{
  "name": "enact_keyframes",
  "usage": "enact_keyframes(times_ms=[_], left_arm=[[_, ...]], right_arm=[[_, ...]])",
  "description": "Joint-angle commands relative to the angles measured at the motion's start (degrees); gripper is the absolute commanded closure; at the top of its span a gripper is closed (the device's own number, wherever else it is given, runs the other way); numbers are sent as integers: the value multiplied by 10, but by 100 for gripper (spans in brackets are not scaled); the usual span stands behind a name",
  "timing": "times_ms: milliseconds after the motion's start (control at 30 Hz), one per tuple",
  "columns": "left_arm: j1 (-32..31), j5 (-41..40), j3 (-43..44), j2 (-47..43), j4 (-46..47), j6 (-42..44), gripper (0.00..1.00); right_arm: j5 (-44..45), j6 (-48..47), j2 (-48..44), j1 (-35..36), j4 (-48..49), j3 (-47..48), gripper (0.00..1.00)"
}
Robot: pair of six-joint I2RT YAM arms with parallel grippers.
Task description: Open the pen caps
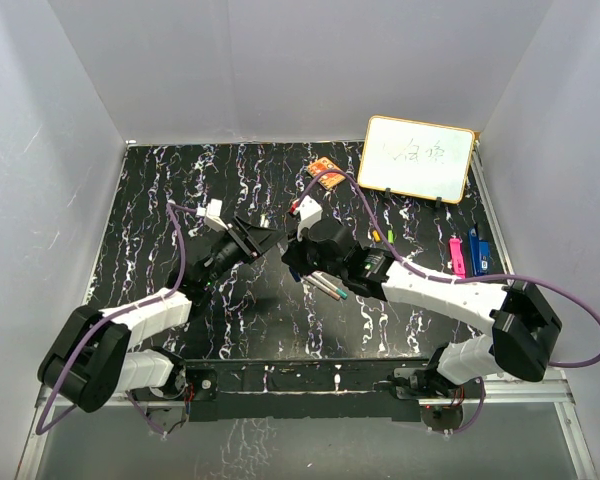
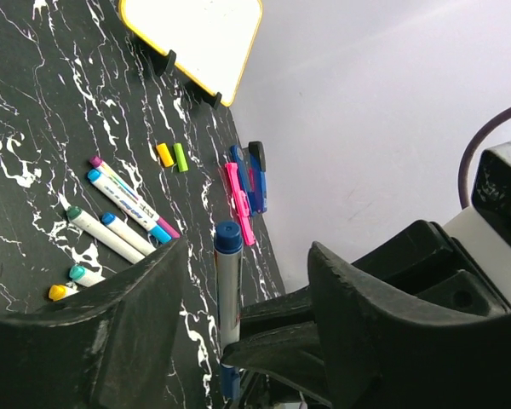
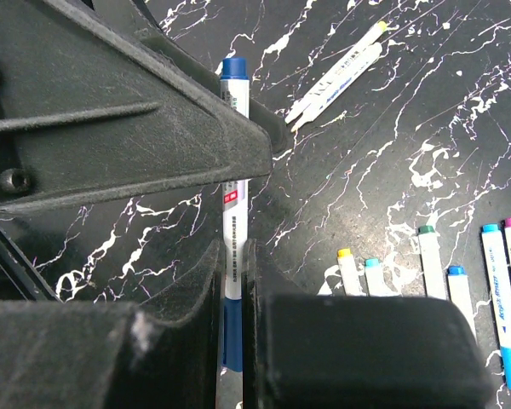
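A white marker point(image 3: 232, 230) is being clamped between the right fingers point(image 3: 366, 349) above the tabletop point(image 3: 409, 128), while its blue cap point(image 2: 228, 238) is being flanked by the spread-apart left fingers point(image 2: 111, 341).

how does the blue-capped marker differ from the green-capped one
The blue-capped marker is clamped in the right fingers, off the table; the green-capped marker lies flat on it. The blue-capped one sits between the open left fingers; the green-capped one is untouched. Both: white barrels, caps on.
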Motion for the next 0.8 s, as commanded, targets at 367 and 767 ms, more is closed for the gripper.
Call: enact_keyframes(times_ms=[367, 767], left_arm=[[-11, 25, 1, 4, 33, 6, 63], [-19, 30, -6, 5, 22, 12, 79]], right_arm=[[10, -4, 8, 1, 35, 27, 100], [25, -6, -9, 0, 30, 36, 100]])
